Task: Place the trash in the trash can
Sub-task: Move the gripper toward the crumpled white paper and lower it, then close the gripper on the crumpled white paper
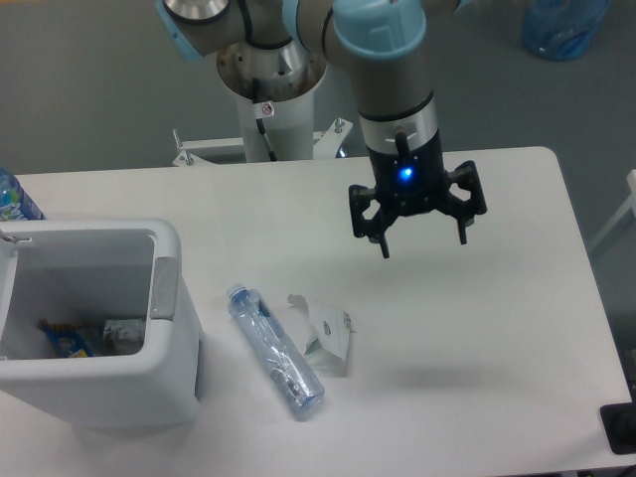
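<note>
Task just starting. Bottle (275,349) and carton (325,335) lie side by side on table (497,328), just right of trash can (94,323). Gripper (422,231) up high, further right, fingers spread, holding nothing. Both pieces left to bin.

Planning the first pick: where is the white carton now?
The carton lies on the table at lower centre, just right of the clear bottle, below-left of the open gripper.

The bottle (275,351) is seen to be clear, blue-tinted, glossy plastic, while the carton (328,333) is shown as wrinkled white card with green print; the trash can (149,370) is made of smooth white plastic. The table (477,328) is finished in matt white; the gripper (422,239) is formed of matt black parts.
</note>
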